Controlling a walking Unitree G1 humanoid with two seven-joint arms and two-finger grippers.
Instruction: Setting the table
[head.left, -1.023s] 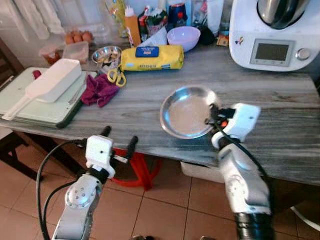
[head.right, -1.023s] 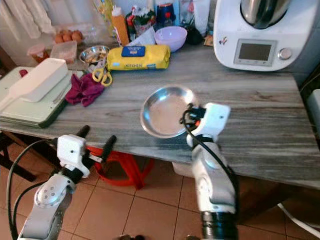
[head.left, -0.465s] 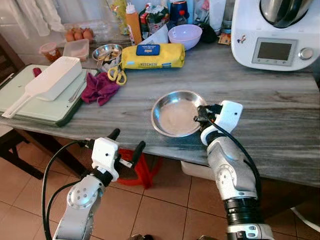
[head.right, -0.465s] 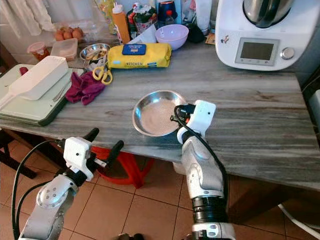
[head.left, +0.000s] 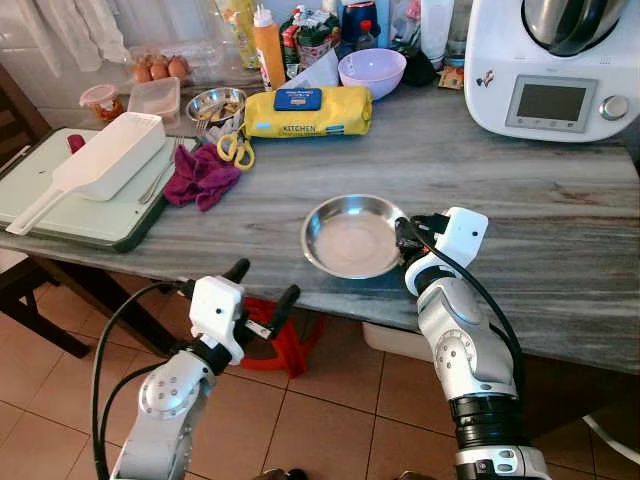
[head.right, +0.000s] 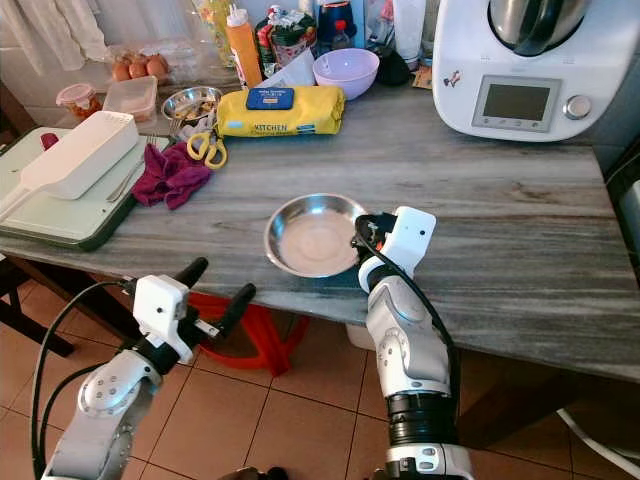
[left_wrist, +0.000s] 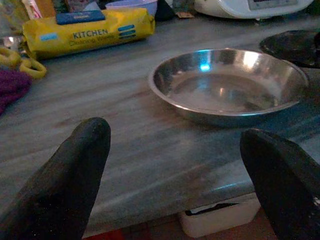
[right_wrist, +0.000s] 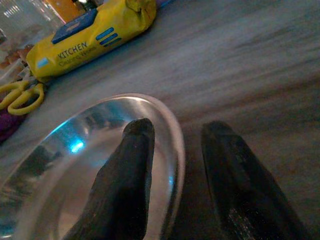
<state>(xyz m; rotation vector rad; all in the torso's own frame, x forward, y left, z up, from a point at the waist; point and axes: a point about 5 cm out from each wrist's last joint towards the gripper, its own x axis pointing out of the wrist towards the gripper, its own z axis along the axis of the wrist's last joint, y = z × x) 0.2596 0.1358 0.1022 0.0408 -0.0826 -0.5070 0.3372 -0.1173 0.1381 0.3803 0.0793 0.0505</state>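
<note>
Grey wood-grain table (head.left: 520, 200) runs across your view, with the steel bowl (head.left: 352, 236) sitting near its front edge, right of the purple cloth (head.left: 200, 176) and nearer than the yellow wipes pack (head.left: 305, 112). Your right gripper (right_wrist: 172, 150) is at the bowl's right rim, one finger (right_wrist: 131, 165) inside and the other outside with a narrow gap between them straddling the rim, though you can't tell whether they press on it. Your left gripper (head.left: 260, 290) is just in front of the table edge at near left, fingers (left_wrist: 75, 165) spread wide and holding nothing.
</note>
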